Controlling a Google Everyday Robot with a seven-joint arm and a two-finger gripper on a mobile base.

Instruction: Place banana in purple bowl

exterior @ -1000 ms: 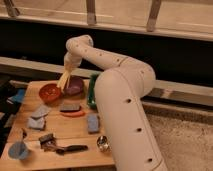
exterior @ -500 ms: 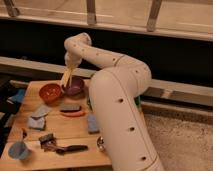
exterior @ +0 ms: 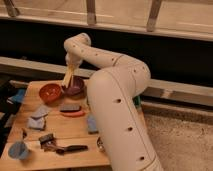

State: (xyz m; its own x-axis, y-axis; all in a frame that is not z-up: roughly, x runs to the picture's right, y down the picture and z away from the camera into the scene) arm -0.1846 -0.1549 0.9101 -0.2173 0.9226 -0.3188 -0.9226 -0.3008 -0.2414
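The banana (exterior: 67,78), pale yellow and slim, hangs nearly upright from my gripper (exterior: 72,67), which is opening at its upper end. Its lower tip hovers over the gap between the orange-red bowl (exterior: 49,92) and the purple bowl (exterior: 75,90), just above the purple bowl's left rim. The purple bowl sits at the back of the wooden table (exterior: 65,132), just left of my large white arm (exterior: 117,110).
A grey block (exterior: 70,107) and a flat red-orange item (exterior: 74,113) lie in front of the bowls. A blue sponge (exterior: 92,124), grey cloths (exterior: 37,119), a blue cup (exterior: 18,150) and a black tool (exterior: 67,148) are spread toward the front. My arm covers the table's right side.
The gripper and the banana have shifted slightly to the right, from over the orange-red bowl's edge toward the purple bowl. Nothing on the table has moved.
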